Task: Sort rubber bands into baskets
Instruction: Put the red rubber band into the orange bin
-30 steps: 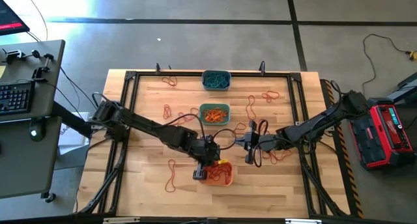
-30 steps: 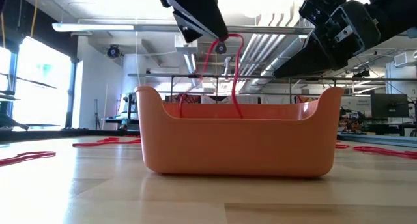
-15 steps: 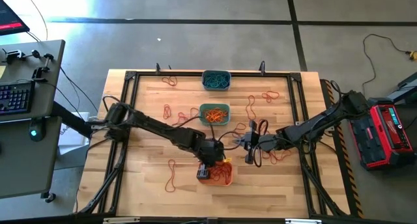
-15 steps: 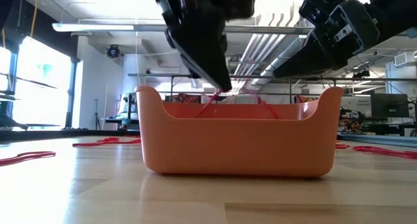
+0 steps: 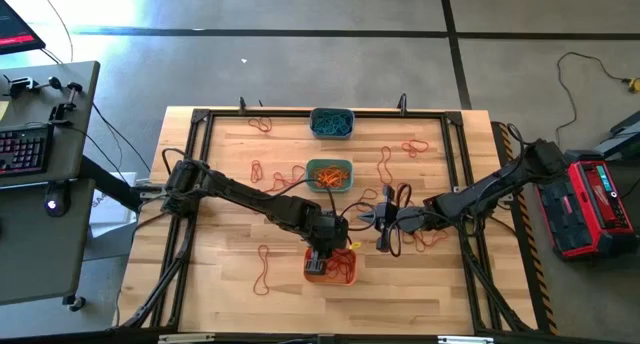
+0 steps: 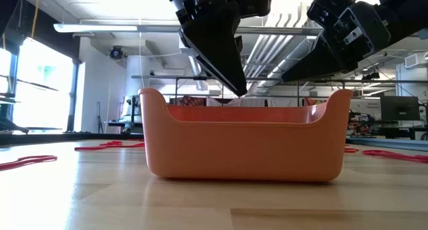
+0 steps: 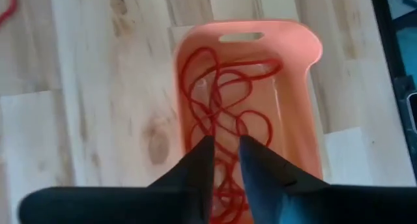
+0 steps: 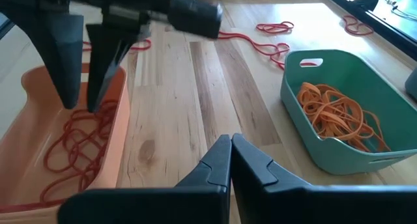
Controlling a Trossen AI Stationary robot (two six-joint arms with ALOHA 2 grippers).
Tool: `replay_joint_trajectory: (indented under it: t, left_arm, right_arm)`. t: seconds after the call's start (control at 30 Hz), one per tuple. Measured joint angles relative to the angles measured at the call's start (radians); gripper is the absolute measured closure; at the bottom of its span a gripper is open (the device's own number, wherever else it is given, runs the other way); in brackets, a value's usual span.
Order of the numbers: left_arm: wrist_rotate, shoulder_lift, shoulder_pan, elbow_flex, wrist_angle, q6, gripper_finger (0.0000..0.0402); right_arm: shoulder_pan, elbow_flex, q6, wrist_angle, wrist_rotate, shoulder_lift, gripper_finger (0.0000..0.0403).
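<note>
A second ago the left gripper (image 5: 320, 260) hung above the orange basket (image 5: 347, 273) with a red band dangling from its tip; half a second ago it had dipped to the rim with the loop slack inside. Now, in the low view, no band hangs from the left gripper (image 6: 231, 79), and in its own wrist view its fingers (image 7: 199, 164) stand a little apart with nothing between them, so the band has been let go. That reads as one more red loop delivered, and this arm is free for the next pick.

Taking the orange basket as the landmark and going left to right: a loose red band (image 5: 266, 268) lies on the table (image 5: 225, 224) well to its left. The red bands (image 7: 225, 123) heaped in the basket lie directly under the left gripper, just beyond its fingertips. Behind the basket stands the teal-green basket (image 5: 329, 175) holding orange bands (image 8: 335, 110), and farther back the grey-blue basket (image 5: 331, 123) holding blue-teal bands. To the right of the orange basket and apart from it hovers the right gripper (image 5: 378, 219), its fingers (image 8: 215, 165) pressed together on nothing, with more red bands (image 5: 432, 239) on the wood beyond it
</note>
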Motion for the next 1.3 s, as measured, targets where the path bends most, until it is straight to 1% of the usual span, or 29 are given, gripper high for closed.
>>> replay_joint_trajectory:
  t: [0.13,0.23,0.4,0.53,0.77,0.87,1.0,1.13,1.3]
  left_arm:
    - [-0.018,0.0,-0.006,0.028,-0.048,0.039,0.0311]
    - [-0.058,-0.013,-0.015,0.032,-0.054,0.076,0.0297]
    - [-0.139,-0.059,-0.021,0.032,-0.052,0.092,0.0291]
    - [-0.217,-0.102,-0.031,0.002,0.016,0.111,0.0291]
    - [-0.272,-0.193,-0.031,-0.193,0.25,0.125,0.0291]
    - [-0.28,-0.246,-0.03,-0.281,0.332,0.115,0.0291]
    - [-0.323,-0.341,-0.031,-0.374,0.34,0.092,0.0291]
    - [-0.36,-0.456,-0.03,-0.48,0.325,0.012,0.0291]
    - [-0.421,-0.583,0.002,-0.574,0.185,-0.116,0.0291]
  right_arm:
    - [0.0,0.0,0.0,-0.005,-0.002,0.0,0.0403]
    - [0.0,0.0,0.0,-0.01,-0.002,0.0,0.0403]
    - [0.001,0.0,0.0,-0.013,-0.002,0.0,0.0403]
    - [0.001,0.0,-0.009,-0.013,-0.002,0.0,0.0403]
    - [0.001,0.0,-0.049,0.003,-0.001,0.0,0.0403]
    - [0.001,0.0,-0.048,0.011,-0.001,0.0,0.0403]
    - [0.001,0.0,-0.045,0.021,0.001,0.0,0.0403]
    - [0.001,0.0,-0.045,0.024,0.001,0.0,0.0403]
    - [-0.007,0.0,-0.052,0.025,0.004,0.0,0.0403]
